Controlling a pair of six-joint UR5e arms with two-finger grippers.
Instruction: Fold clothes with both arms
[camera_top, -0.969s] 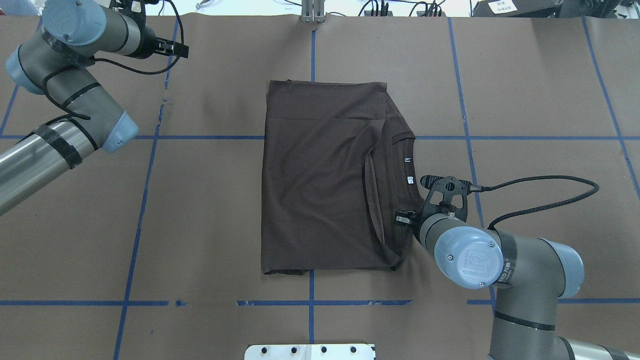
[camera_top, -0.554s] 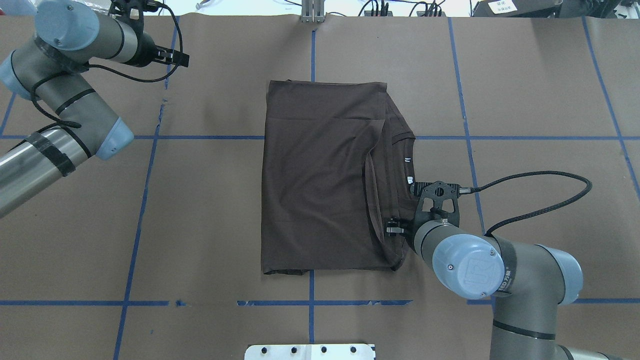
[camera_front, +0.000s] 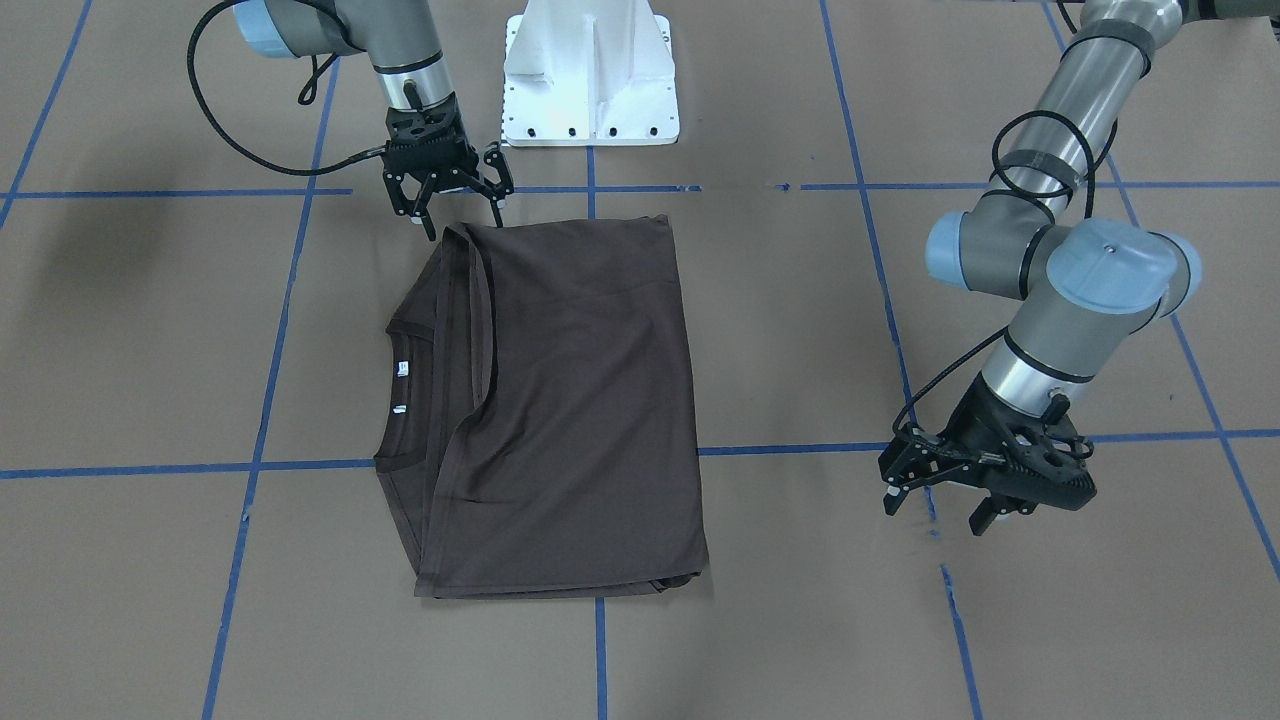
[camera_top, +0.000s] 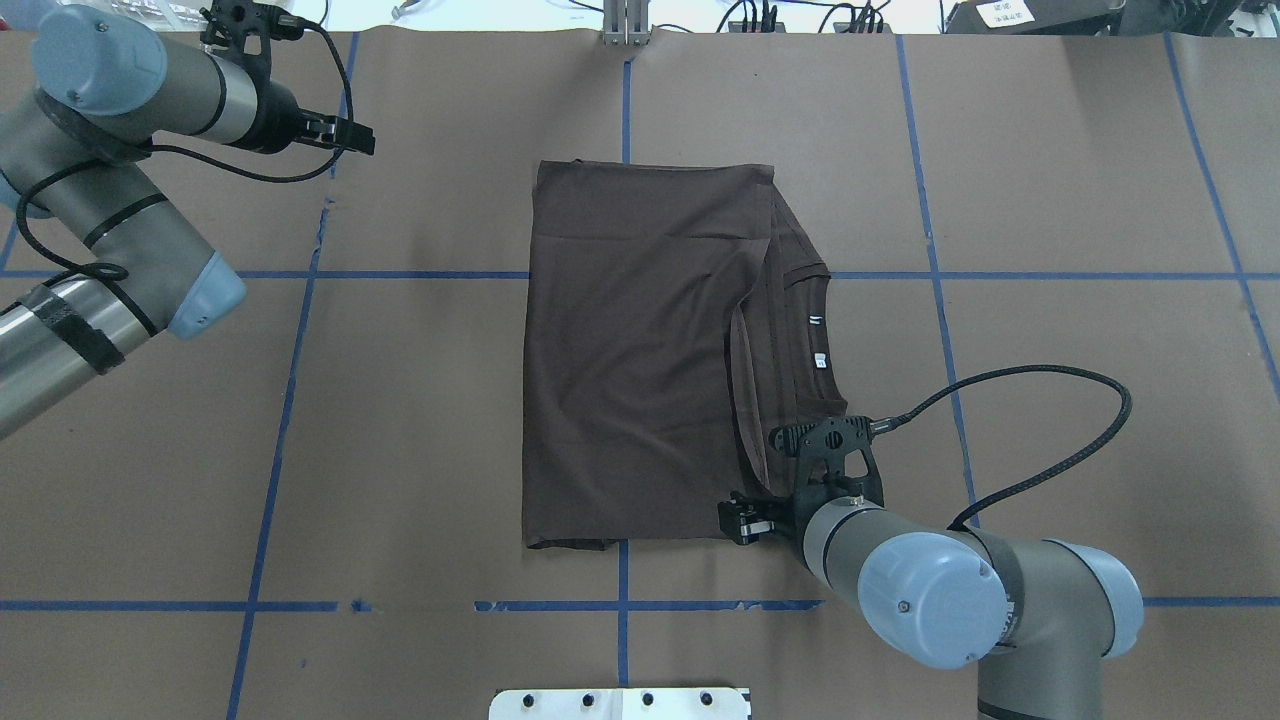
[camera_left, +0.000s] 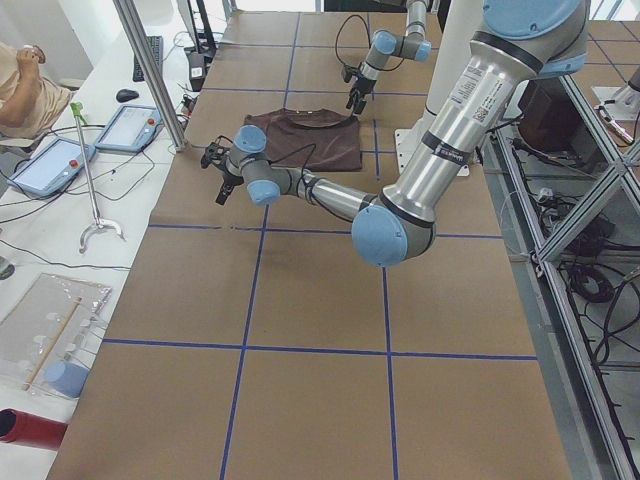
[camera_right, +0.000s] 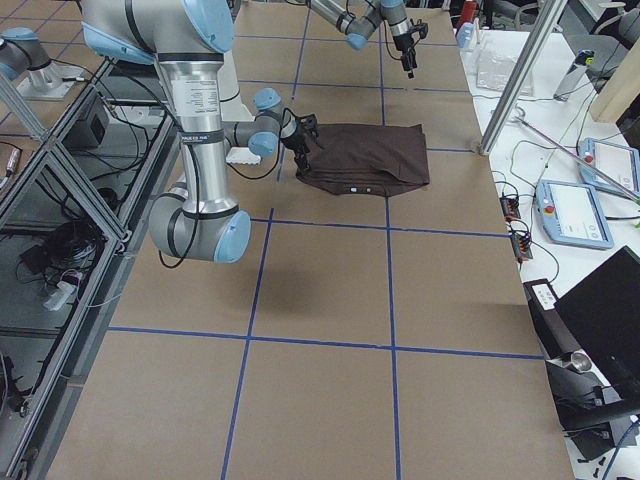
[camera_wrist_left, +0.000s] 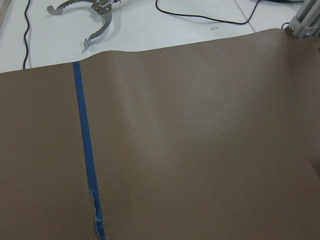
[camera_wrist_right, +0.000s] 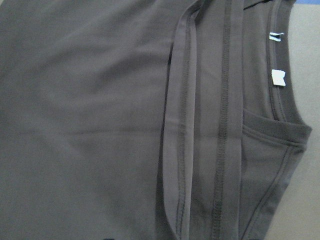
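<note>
- One folded shirt (camera_top: 640, 350) lies in the middle of the bench (camera_top: 1050, 200), with bare brown paper open on every side.
- Its long axis runs away from the robot, and the collar (camera_top: 815, 330) faces the robot's right.
- Right gripper (camera_front: 455, 215) is at the shirt's near right corner, jaws spread, nothing clamped.
- Left gripper (camera_front: 935, 508) hangs well apart at the far left, jaws spread, empty.

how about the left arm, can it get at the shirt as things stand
Probably yes: the left end effector hangs over bare table, apart from the T-shirt, with nothing lying between them, and the right end effector is at the opposite corner.
</note>
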